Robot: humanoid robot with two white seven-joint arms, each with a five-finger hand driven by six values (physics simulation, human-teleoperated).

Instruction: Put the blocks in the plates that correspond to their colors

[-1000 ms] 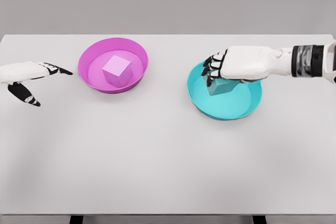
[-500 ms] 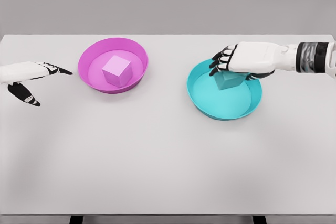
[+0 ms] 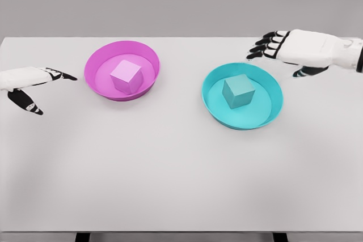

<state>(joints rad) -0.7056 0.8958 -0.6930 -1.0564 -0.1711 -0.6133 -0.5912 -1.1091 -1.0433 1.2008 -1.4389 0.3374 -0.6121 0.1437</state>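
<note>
White table (image 3: pixel 170 168): teal cube (image 3: pixel 238 91) in teal plate (image 3: pixel 266 117); right hand (image 3: pixel 298 48) fingers spread.

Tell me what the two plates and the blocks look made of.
Pink plate and teal plate: smooth, plastic-like, with soft sheen on the rims. Pink block and teal block: matte, uniform colour, no grain; plastic or painted wood, can't tell. It is a render.

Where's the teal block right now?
In the head view, the teal block sits inside the teal plate on the table's right side, below and left of the open right hand, which is clear of it.
</note>
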